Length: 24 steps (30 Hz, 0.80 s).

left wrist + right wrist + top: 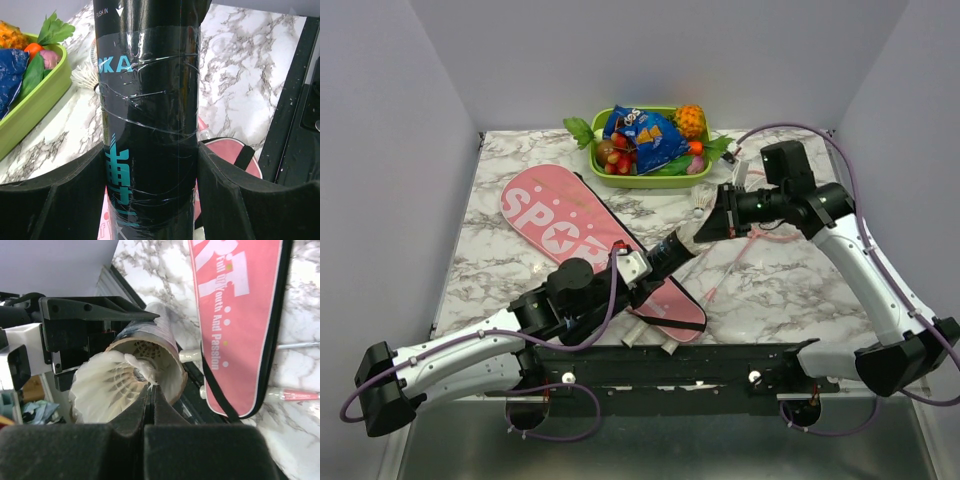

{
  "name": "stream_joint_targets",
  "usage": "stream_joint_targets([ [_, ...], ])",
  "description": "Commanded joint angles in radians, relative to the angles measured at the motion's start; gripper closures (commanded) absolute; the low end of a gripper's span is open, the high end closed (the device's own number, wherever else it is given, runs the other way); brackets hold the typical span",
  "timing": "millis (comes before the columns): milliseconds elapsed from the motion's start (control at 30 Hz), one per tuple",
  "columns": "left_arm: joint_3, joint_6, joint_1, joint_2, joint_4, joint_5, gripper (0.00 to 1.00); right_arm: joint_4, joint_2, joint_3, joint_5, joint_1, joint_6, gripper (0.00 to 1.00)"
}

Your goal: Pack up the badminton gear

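My left gripper (pixel 638 268) (pixel 150 195) is closed round the long black tube (pixel 665 255) (pixel 150 110), which points up and to the right above the pink "SPORT" bag (pixel 560 215) (pixel 235 315). The right gripper (pixel 705 228) (pixel 151 387) is shut on the feather edge of a white shuttlecock (pixel 105 385), held right at the tube's open mouth (pixel 172 375). More white feathers show deeper inside the tube. Another shuttlecock (pixel 698 205) (pixel 87 77) lies on the table near the tray. Thin pink racket frames (pixel 740 250) lie on the marble, with their white handles (pixel 650 335) by the front rail.
A green tray (pixel 640 180) (pixel 30 110) with toy fruit and a blue snack packet (pixel 645 135) stands at the back centre. A black rail (pixel 670 360) runs along the near table edge. Grey walls close in both sides and the back.
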Motion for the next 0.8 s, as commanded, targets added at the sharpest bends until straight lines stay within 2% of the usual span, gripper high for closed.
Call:
stream_joint_targets([
  [0, 0.016, -0.011, -0.004, -0.007, 0.097, 0.014, 1.00, 0.017, 0.046, 0.011, 0.004, 0.075, 0.053, 0.99],
  [267, 0.016, -0.048, -0.007, -0.015, 0.122, 0.017, 1.00, 0.026, 0.066, -0.001, 0.060, 0.126, 0.079, 0.99],
  [633, 0.032, -0.031, -0.010, -0.009, 0.128, -0.022, 1.00, 0.013, 0.096, -0.030, 0.175, 0.255, 0.094, 0.99],
  [767, 0.038, -0.029, -0.012, -0.010, 0.128, -0.032, 1.00, 0.026, 0.096, -0.061, 0.155, 0.270, 0.097, 0.99],
])
